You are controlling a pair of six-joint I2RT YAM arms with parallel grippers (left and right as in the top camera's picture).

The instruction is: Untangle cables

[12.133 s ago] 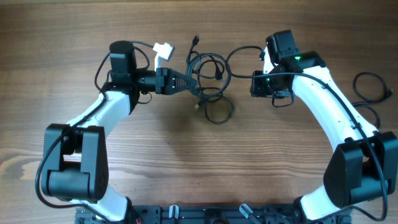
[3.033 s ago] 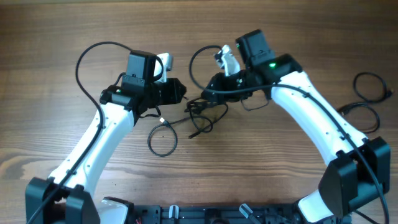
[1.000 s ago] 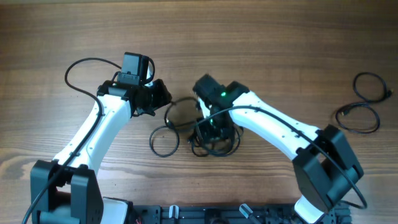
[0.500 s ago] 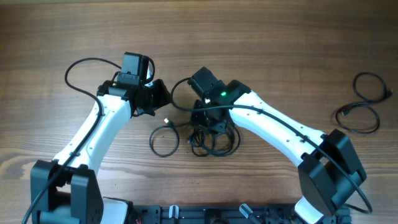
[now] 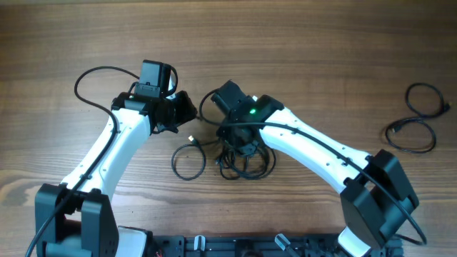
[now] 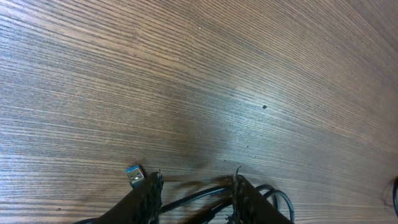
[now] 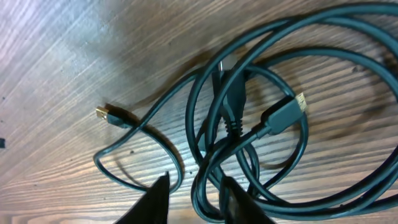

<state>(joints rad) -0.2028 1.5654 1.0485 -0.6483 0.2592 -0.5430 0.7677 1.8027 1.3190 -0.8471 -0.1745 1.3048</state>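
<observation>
At the middle of the table (image 5: 321,43), the cables (image 5: 246,163) lie in one knot of overlapping loops. A looser loop (image 5: 173,163) spills out to the knot's left, and one more cord (image 5: 408,122) lies well apart at the far right.

Your right gripper (image 7: 194,185) hangs low over the knot with its fingers (image 7: 158,198) a little apart. One strand runs up between them, unpinched. Your left gripper (image 6: 196,185) hovers to the left of the knot, jaws moderately parted, above two strands beside a blue-tipped plug (image 6: 134,177). The pads don't touch those strands.

I'd treat this as the moment to choose a grasp. Close the right on the single strand between its fingers, not on the crossing near the large plug (image 7: 287,111), where several cords stack. Anchor with the left on the strands below it, then draw the two apart slowly and low along the table. Watch the small gold plug (image 7: 107,114): a free end like that should feed out through the loops, so pull in a way that lets it slide rather than cinch. If the whole knot drags along, stop and pick again.
</observation>
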